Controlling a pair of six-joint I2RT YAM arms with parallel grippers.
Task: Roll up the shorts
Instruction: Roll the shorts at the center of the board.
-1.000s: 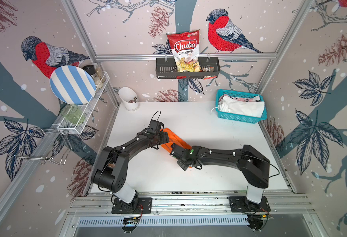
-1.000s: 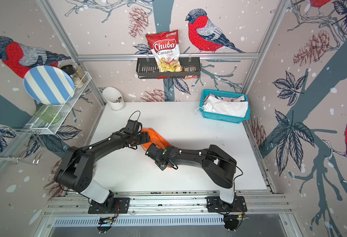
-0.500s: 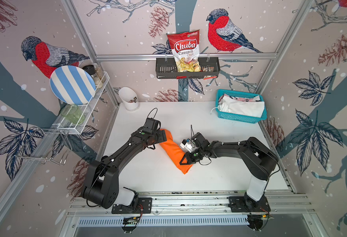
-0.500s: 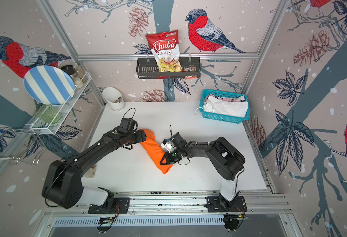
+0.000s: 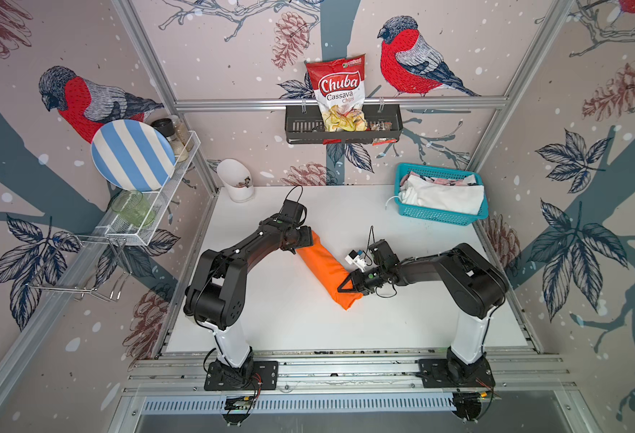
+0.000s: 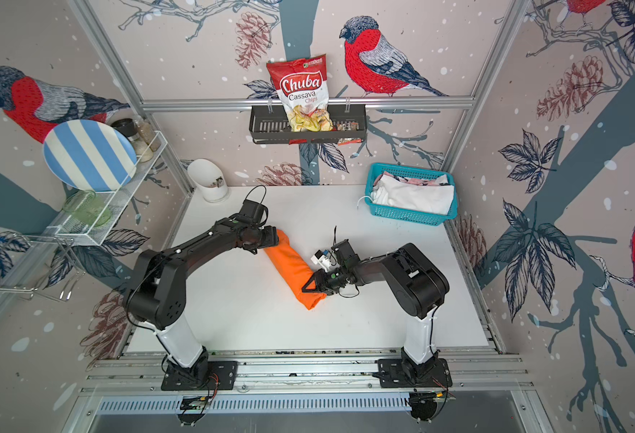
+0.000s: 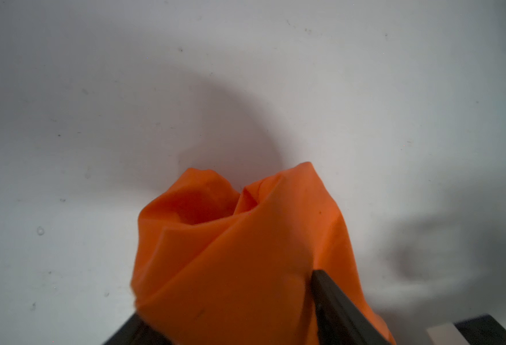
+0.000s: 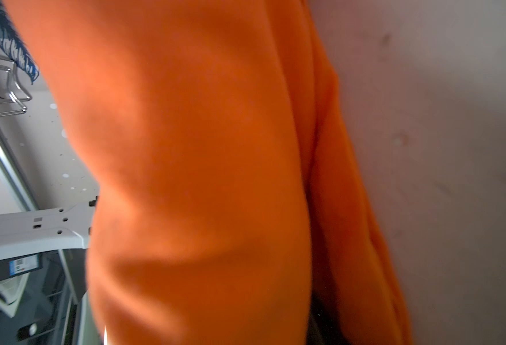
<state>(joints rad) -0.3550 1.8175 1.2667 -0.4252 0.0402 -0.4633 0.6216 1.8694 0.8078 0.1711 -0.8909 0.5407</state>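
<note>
One orange shorts roll [image 5: 323,268] against right gripper [image 5: 346,286]

bright, even light; right wrist view blurred.

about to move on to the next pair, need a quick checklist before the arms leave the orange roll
1. Orange shorts rolled into one tube: ok.
2. Roll wholly on table: ok.
3. Left end effector off the roll: not ok, cloth in its jaws.
4. Right end effector clear of it: not ok, over its near end.
5. Either grip open: left ok, right cannot tell.
6. White shorts in basket rolled: not ok, lying loose.
</note>
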